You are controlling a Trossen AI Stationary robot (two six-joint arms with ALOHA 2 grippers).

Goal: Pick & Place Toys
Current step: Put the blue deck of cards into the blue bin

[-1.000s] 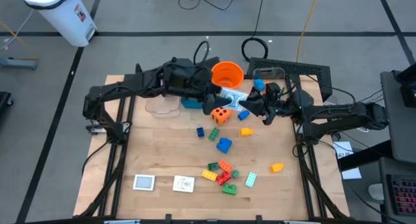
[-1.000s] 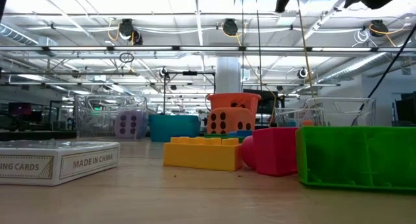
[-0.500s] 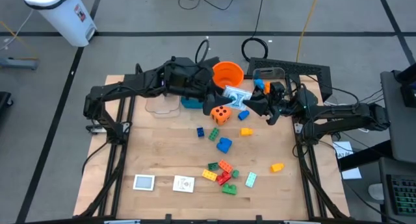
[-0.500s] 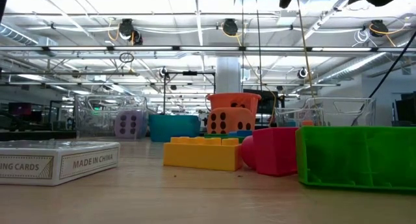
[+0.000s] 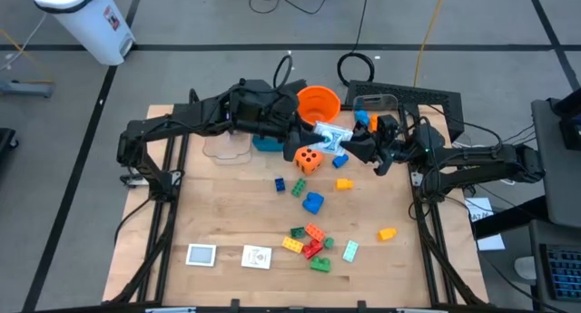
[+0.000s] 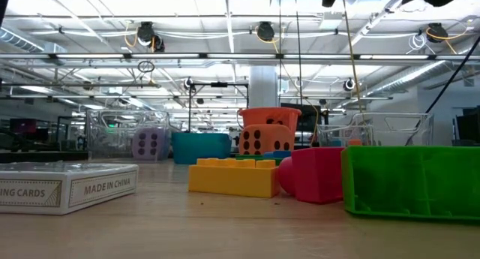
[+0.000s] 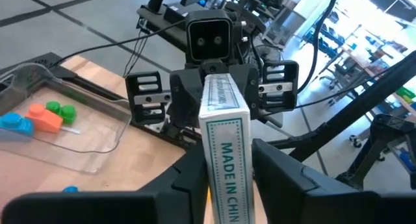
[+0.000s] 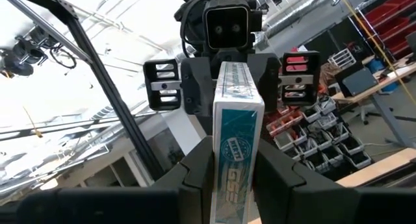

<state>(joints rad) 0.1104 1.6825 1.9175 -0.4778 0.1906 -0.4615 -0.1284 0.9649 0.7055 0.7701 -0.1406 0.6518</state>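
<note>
A white card box [image 5: 329, 133] hangs in the air in front of the orange bucket [image 5: 318, 102], between my two grippers. My left gripper [image 5: 315, 130] comes at it from the left and my right gripper [image 5: 349, 147] from the right, each shut on one end. The left wrist view shows the box [image 7: 224, 133] edge-on, and so does the right wrist view [image 8: 237, 120]. On the table lie an orange die [image 5: 309, 159], loose bricks [image 5: 313, 202] and a cluster of bricks [image 5: 309, 245]. My left gripper pinches the box's two broad faces [image 7: 209, 160] between its two fingers, at the end nearest it. The fingers come about level from the table's left. The box has a broad face turned up, clear of the table. My right gripper pinches the two broad faces [image 8: 220, 160] at the opposite end, between its two fingers. The fingers come from the table's right, slanting a little upward. The box spans level between the two grippers.
A clear bin [image 5: 227, 145] and a teal box [image 5: 266, 143] stand under the left arm. Another clear bin [image 7: 52, 113] at the far right holds bricks. Two flat white cards [image 5: 201, 254] [image 5: 257, 256] lie near the front edge, and a yellow brick [image 5: 387, 232] lies at the right.
My left gripper's fingers have closed in from wide open onto the card box, which the right gripper holds. The box has stayed in the air in front of the bucket.
</note>
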